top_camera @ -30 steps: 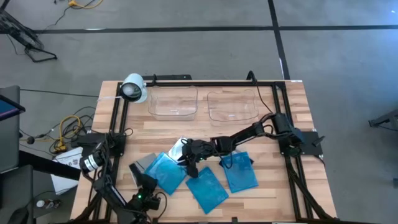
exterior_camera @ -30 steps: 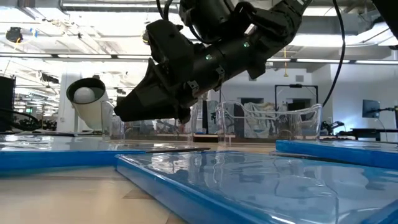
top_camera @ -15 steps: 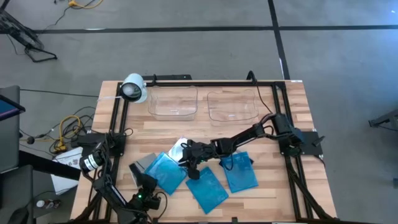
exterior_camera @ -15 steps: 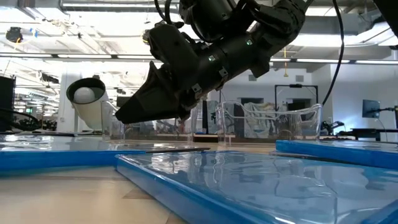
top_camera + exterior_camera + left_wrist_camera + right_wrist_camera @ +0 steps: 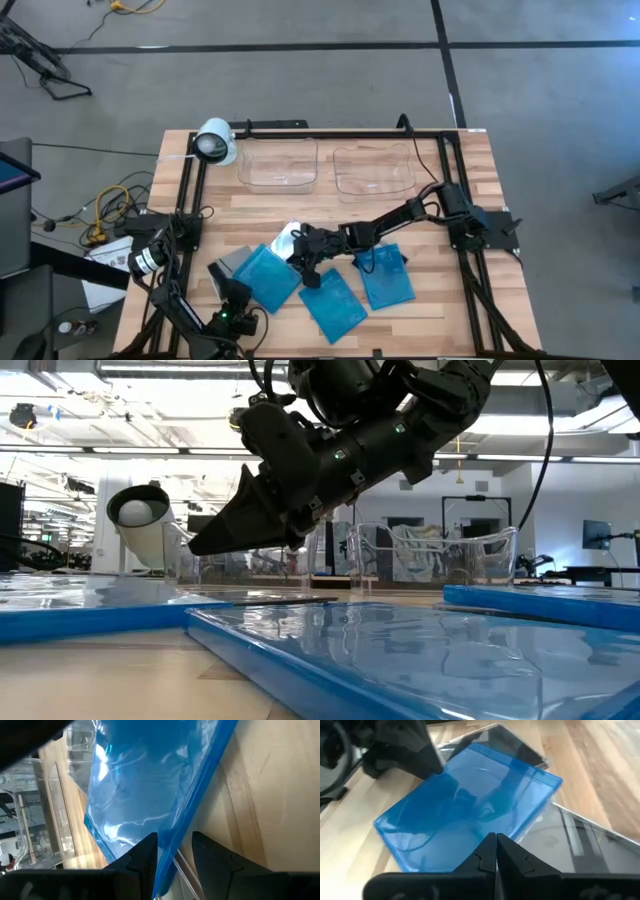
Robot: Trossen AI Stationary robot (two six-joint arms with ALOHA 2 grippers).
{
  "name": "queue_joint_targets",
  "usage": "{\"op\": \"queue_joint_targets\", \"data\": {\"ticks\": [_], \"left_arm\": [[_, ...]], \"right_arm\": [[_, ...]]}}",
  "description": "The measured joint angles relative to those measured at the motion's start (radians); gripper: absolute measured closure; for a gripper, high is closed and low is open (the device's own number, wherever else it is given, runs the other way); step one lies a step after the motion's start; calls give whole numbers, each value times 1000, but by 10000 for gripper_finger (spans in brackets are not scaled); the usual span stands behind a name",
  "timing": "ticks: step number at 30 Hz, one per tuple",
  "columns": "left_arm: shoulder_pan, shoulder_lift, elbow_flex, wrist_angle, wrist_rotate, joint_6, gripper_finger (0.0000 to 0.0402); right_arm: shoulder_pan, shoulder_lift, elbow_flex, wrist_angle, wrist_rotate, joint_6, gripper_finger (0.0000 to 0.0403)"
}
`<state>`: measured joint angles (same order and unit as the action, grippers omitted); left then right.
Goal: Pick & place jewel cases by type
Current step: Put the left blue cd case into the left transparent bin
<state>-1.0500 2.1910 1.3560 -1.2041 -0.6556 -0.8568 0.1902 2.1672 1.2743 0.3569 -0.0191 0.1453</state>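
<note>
On the wooden tabletop [image 5: 460, 310], the jewel cases lie in a loose cluster at lower centre of the high view: a blue case [image 5: 268, 277] left of centre, a second blue case [image 5: 333, 303] just below centre, a third blue case [image 5: 386, 276] to the right, a grey case [image 5: 228, 264] peeking out from under the first one's left side, and a clear case [image 5: 287, 238] just above the first. The right gripper [image 5: 303, 262] reaches in from the right and sits between the first and second blue cases, beside the clear case; its fingers [image 5: 490, 856] are clenched together with nothing between them, hovering over the blue case's edge in the right wrist view. The left gripper [image 5: 237, 297] waits at the lower left of the cluster, and its parted fingers [image 5: 145, 860] straddle the edge of the first blue case without a clear hold. Two clear trays [image 5: 279, 163] stand at upper centre, with a white lamp [image 5: 214, 141] at the upper left.
</note>
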Motion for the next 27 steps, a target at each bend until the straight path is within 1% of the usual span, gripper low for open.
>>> {"op": "queue_joint_targets", "data": {"ticks": [6,10,20,23,26,27], "left_arm": [[-1,0,1,-9,-15,-9,285],[-2,0,1,-9,-38,-10,285],[-2,0,1,-9,-40,-7,285],[0,0,1,-10,-40,-7,285],[2,0,2,-10,-37,-6,285],[3,1,3,-11,-36,-6,285]], "right_arm": [[-3,0,0,-35,33,38,402],[-3,0,0,-67,75,59,402],[-5,6,0,-69,77,62,402],[-5,38,21,-72,67,58,402],[-1,98,97,-60,38,42,402],[-1,113,118,-91,37,36,402]]}}
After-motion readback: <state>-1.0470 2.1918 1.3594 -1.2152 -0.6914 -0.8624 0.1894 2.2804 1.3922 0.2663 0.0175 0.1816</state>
